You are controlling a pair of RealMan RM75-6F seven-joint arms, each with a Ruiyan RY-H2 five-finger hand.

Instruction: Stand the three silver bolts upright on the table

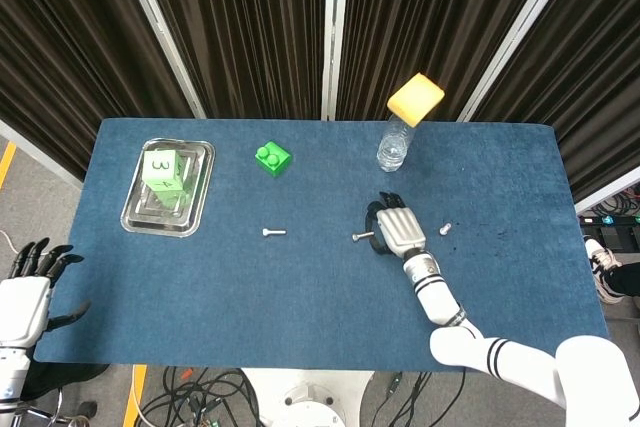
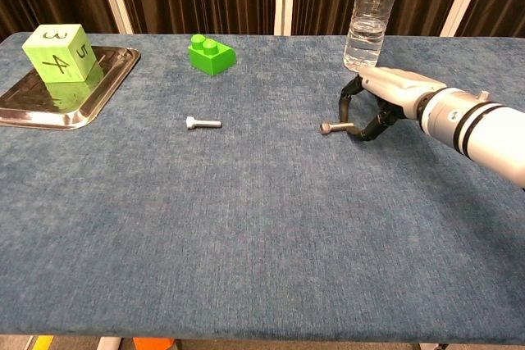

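Risk first: right hand (image 2: 371,112) has fingertips curled down around the shank end of the middle bolt (image 2: 336,128), and it looks pinched there, though contact is hard to confirm from either view. Grip sits at the far tip, head end free, so I'd expect the bolt to pivot or roll out when it gets tipped up. Small round shank on fuzzy blue table (image 2: 246,227) cloth also means it may topple once released, if it's stood on anything but the flat head. Bottle (image 2: 368,14) stands just at 12 o'clock of the hand, so a wide wrist swing while reorienting could knock it. Middle bolt lies flat near table centre-right, long axis running 3 to 9 o'clock, head pointing to 9, shank to 3 into the fingers. Left bolt (image 2: 202,123) is also flat, well apart at 9 o'clock of the middle one, same axis, head to 9. Right bolt (image 1: 445,229) sits just at 3 o'clock of the hand in the head view; too small to be sure, but it looks like it's already upright. Left hand (image 1: 28,292) is off the table edge at 8 o'clock, fingers spread, holding nothing. Tray (image 2: 107,79) with green cube (image 2: 59,53) and green brick (image 2: 211,54) are well clear at 10 to 11 o'clock.
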